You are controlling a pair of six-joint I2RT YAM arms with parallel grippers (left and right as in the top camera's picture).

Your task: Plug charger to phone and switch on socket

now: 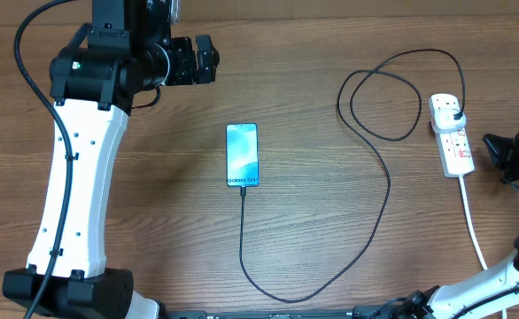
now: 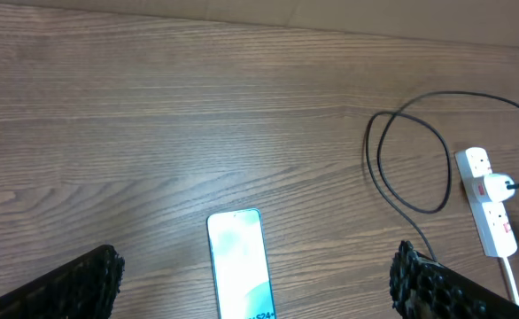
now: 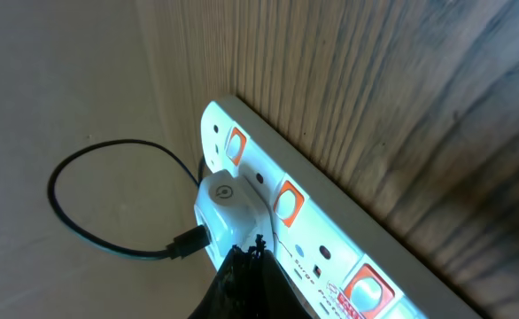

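Note:
The phone lies flat in the middle of the table, its blue-cyan screen lit; it also shows in the left wrist view. The charger's thin black cable runs from the phone's near end, loops round and ends at a plug seated in the white socket strip. My left gripper hangs open and empty above the table, behind and a little left of the phone. My right gripper is shut, its tips near the strip beside the white adapter. It sits just right of the strip in the overhead view.
The strip's thick white cord runs toward the table's front right. The strip has orange-red switches along it. The cable's loop lies left of the strip. Bare wood table lies around the phone.

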